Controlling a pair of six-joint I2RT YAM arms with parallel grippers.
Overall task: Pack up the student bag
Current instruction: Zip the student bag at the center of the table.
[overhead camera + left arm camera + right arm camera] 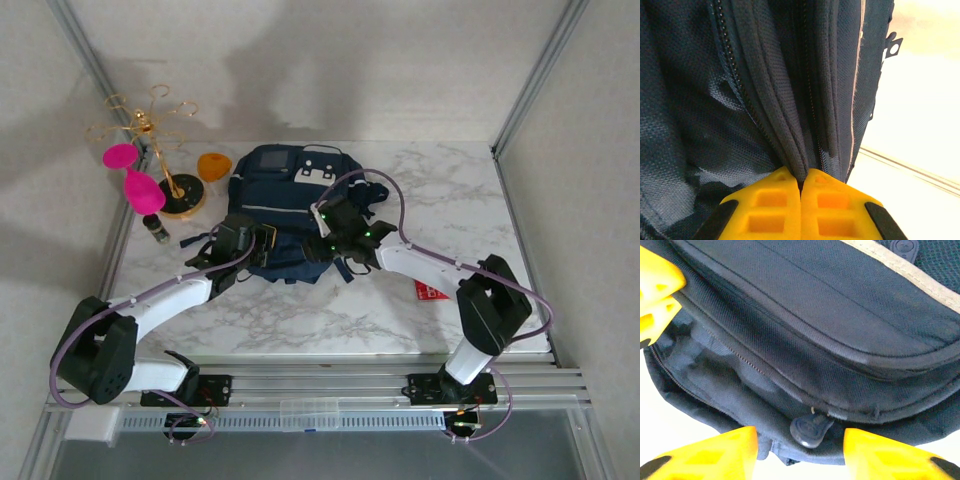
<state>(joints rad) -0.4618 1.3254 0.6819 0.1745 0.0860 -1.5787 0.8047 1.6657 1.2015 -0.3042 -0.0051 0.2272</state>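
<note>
The student bag (285, 185), navy with a white patch, lies at the back middle of the marble table. My left gripper (262, 238) is at its near left edge. In the left wrist view it (801, 180) is shut on a fold of the bag's fabric (790, 145) beside a zipper line. My right gripper (322, 240) is at the bag's near edge, just right of the left one. In the right wrist view it (800, 437) is open, its yellow fingers either side of a dark zipper pull (810, 430) without touching it. The left gripper's yellow fingers (655, 295) show at the upper left there.
A gold wire stand (150, 140) with pink glasses (140, 185) stands at the back left. An orange cup (213, 165) sits beside the bag, and a small dark bottle (155, 228) lies nearer. A red item (430, 290) lies under the right arm. Frame posts bound the table.
</note>
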